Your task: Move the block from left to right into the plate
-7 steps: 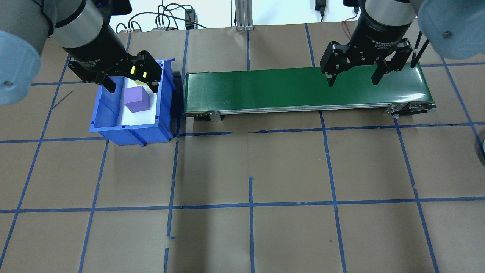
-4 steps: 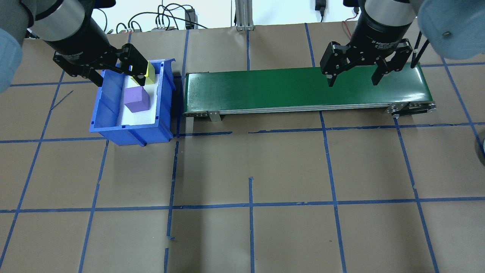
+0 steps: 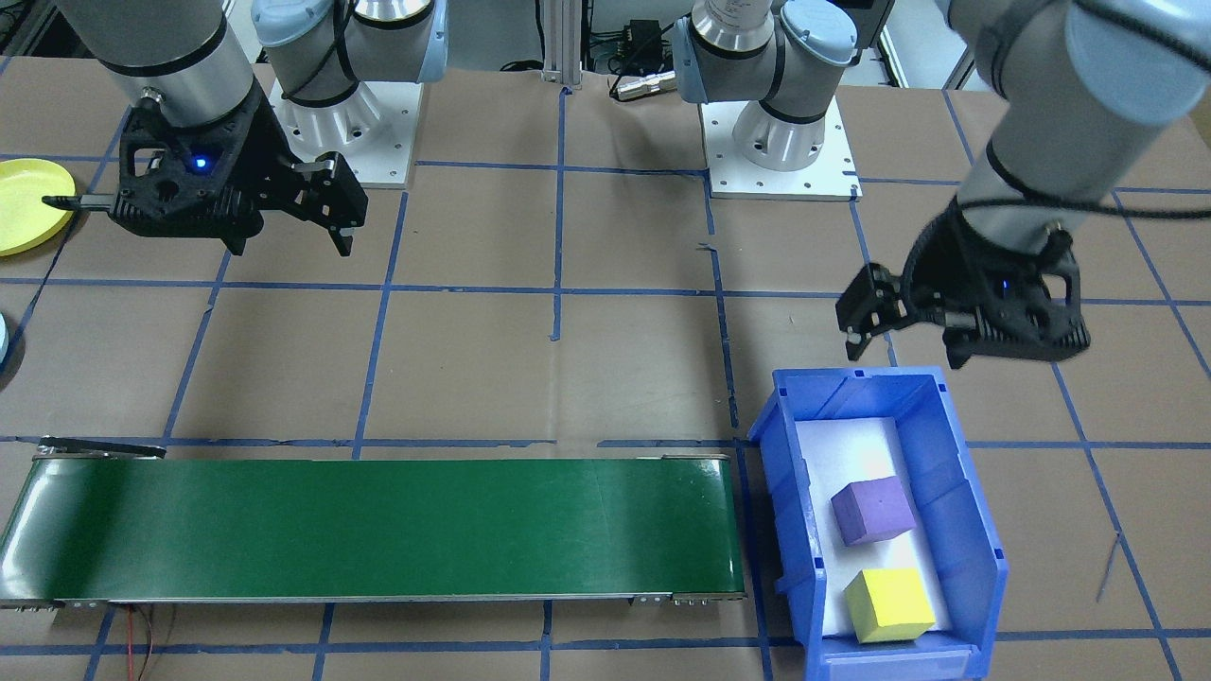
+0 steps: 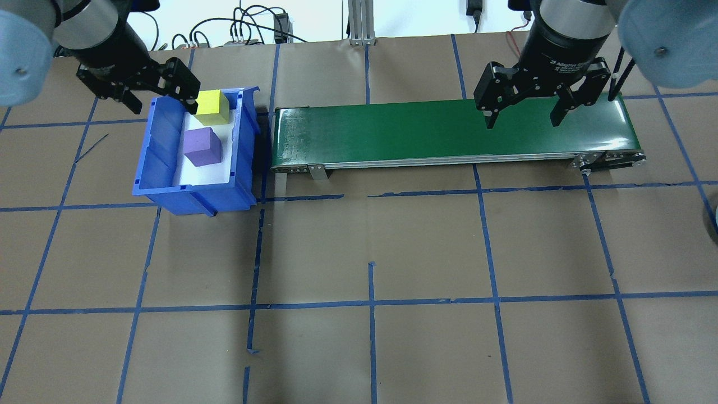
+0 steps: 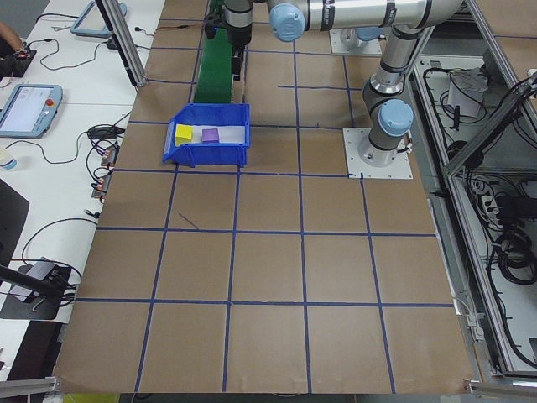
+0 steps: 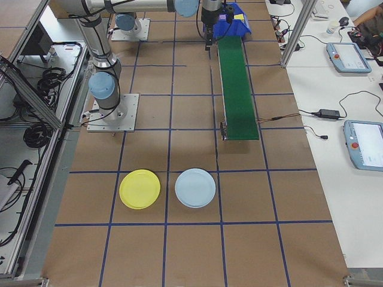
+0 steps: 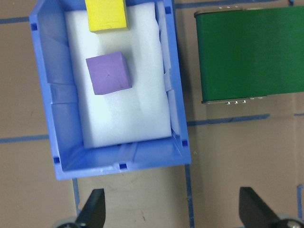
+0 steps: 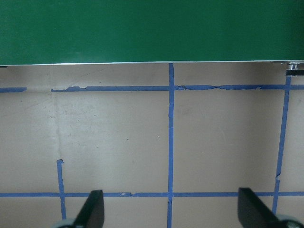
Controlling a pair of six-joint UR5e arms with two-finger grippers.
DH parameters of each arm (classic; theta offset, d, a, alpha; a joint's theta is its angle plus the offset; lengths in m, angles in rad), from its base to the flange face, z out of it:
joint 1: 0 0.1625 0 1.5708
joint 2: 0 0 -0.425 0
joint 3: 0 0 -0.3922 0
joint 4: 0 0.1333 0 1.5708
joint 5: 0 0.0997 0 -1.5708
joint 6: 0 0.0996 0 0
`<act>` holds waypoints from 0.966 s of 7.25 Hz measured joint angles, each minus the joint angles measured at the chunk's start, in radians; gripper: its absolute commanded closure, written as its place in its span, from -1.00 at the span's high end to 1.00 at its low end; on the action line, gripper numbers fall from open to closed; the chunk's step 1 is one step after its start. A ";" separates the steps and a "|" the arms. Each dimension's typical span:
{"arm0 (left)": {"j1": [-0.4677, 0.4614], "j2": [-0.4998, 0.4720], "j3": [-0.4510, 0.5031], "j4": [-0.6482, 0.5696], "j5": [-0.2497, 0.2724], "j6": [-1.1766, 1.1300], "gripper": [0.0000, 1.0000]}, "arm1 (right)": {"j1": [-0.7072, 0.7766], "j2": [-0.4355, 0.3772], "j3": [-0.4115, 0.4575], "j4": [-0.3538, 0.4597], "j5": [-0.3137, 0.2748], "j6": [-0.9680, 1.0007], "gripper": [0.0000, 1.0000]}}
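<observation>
Presently: yellow block (image 4: 212,106) and purple block (image 4: 202,146) loose on white padding in bin (image 4: 147,168), probably light foam, best pinched across flat opposite faces; left gripper (image 4: 141,90) spread, empty; right gripper (image 4: 523,115) spread beside belt (image 4: 392,132).

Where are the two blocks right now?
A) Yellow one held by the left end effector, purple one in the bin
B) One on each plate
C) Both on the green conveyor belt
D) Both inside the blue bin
D: the yellow block and the purple block both sit on the white liner inside the blue bin; the left end effector is open and empty beside it.
</observation>
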 measured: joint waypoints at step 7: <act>0.044 -0.453 0.227 0.164 -0.034 0.019 0.97 | 0.000 0.000 0.001 0.000 0.000 0.000 1.00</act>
